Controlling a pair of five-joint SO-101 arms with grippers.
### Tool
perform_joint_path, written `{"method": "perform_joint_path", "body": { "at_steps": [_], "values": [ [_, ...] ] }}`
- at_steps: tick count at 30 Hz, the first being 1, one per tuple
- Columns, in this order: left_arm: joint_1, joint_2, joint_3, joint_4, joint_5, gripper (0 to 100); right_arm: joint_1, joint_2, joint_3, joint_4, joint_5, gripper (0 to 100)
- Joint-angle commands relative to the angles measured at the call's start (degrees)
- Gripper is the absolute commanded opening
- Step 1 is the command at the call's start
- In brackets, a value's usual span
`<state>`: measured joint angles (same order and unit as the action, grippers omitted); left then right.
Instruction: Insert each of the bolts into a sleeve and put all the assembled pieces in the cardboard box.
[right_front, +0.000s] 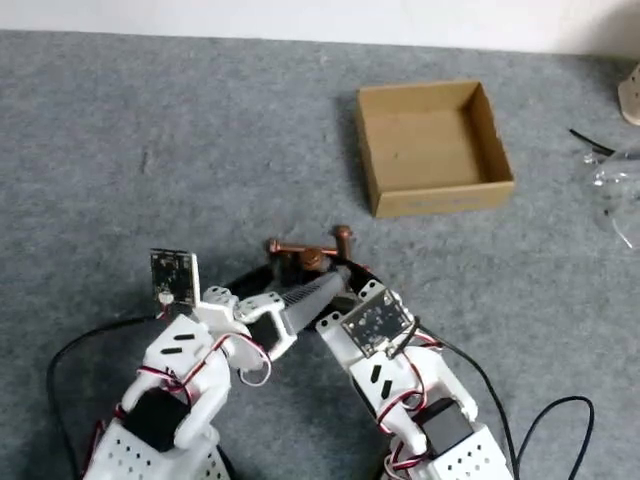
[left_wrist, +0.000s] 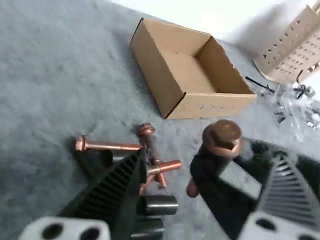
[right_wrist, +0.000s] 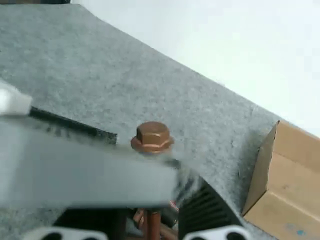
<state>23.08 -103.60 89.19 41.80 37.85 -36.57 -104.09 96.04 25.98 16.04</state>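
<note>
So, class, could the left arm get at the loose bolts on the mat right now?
Probably yes: the left fingers are open, though well above the loose bolts; the right fingers, gripping an upright bolt, crowd one side only.

Soft, even light from overhead across grey mat (right_front: 150, 130); no hard shadows, no glare. Cardboard box (right_front: 432, 148) lit throughout its interior. Left wrist view: white strip (left_wrist: 210, 12) beyond mat's far edge washed out bright; perforated white rack (left_wrist: 292, 45) throws soft grey shadow onto it. Right wrist view: white wall (right_wrist: 225, 45) bright, evenly lit.
</note>
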Motion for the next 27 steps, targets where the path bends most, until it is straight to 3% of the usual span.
{"method": "perform_joint_path", "body": {
  "at_steps": [1, 9, 14, 21, 27],
  "values": [
    [-6.1, -0.7, -5.8, 0.2, 4.7, 36, -0.1, -1.2, 7.3, -0.5, 0.6, 0.4],
    [-12.3, -0.7, -6.4, 0.1, 5.9, 36, -0.1, -1.2, 7.3, -0.5, 0.7, 0.4],
    [-20.5, -0.2, -6.0, 0.2, 5.0, 35, 0.0, -1.2, 7.3, -0.5, 0.8, 0.4],
    [-21.8, -0.3, -6.5, 7.8, -14.3, 35, 2.4, -1.2, 7.3, -0.4, 0.8, 0.4],
    [-22.1, -0.3, -6.1, 8.4, -26.4, 19, 5.1, -1.2, 7.3, -0.7, 0.8, 0.4]
  ]
}}
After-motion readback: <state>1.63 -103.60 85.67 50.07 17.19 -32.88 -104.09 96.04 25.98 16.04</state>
